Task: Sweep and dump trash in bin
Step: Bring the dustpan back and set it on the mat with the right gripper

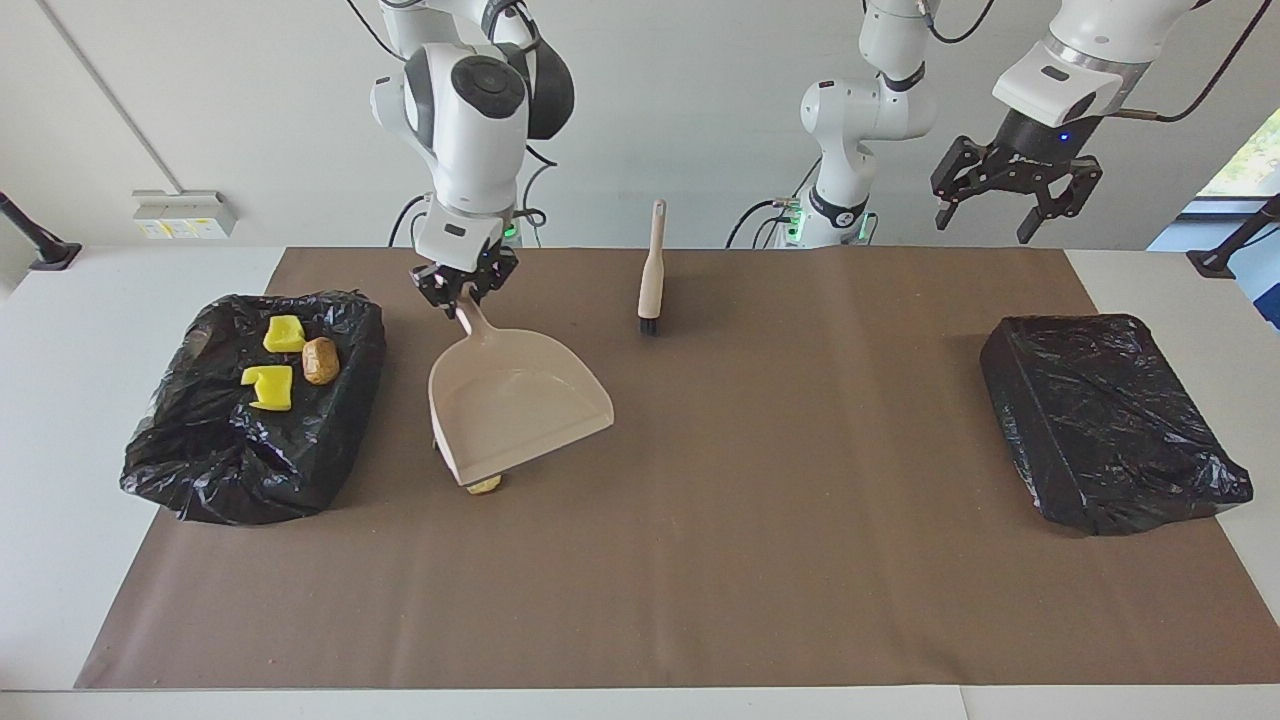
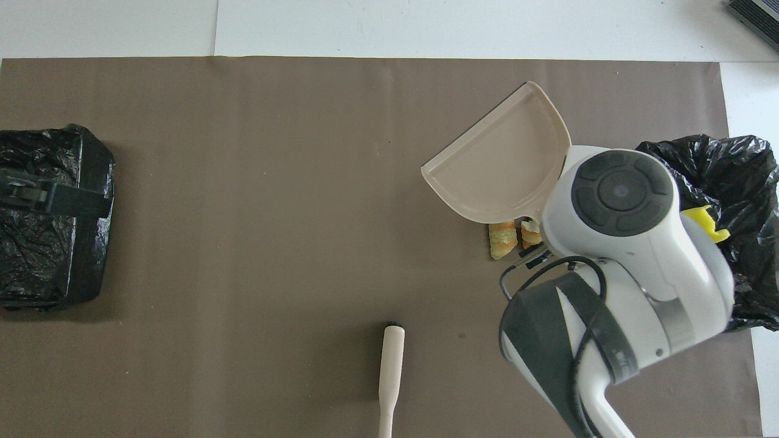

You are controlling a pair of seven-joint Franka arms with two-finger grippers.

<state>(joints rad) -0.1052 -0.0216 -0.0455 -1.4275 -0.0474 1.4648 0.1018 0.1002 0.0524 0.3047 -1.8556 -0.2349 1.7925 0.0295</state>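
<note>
Brown mat (image 1: 700, 560) covers most of the white table (image 1: 60, 400), w/ bare table strips at both ends and along the edge farthest from the robots. Mid-mat is wide open; only the brush (image 1: 651, 268) lies there, close to the robots' edge, long axis running toward/away from the robots, bristles on the end pointing away from them. Right gripper (image 1: 462, 297) is pinched on the dustpan (image 1: 515, 405) handle; pan is held tilted, handle up toward the robots, its open mouth toward the left arm's end, and its low edge is over a scrap of trash (image 1: 485, 486) on the mat. From above, two tan lumps (image 2: 503, 239) show side by side just beside the pan, partly hidden by the arm. Bin w/ black bag (image 1: 255, 410) sits at the right arm's end, just beside the pan, w/ two yellow chunks (image 1: 284, 334) and one brown lump (image 1: 320, 361) in it. Second black-bagged bin (image 1: 1105, 420) at the left arm's end, well apart. Left gripper (image 1: 1015, 195) waits high over that end, fingers spread, holding nothing.
</note>
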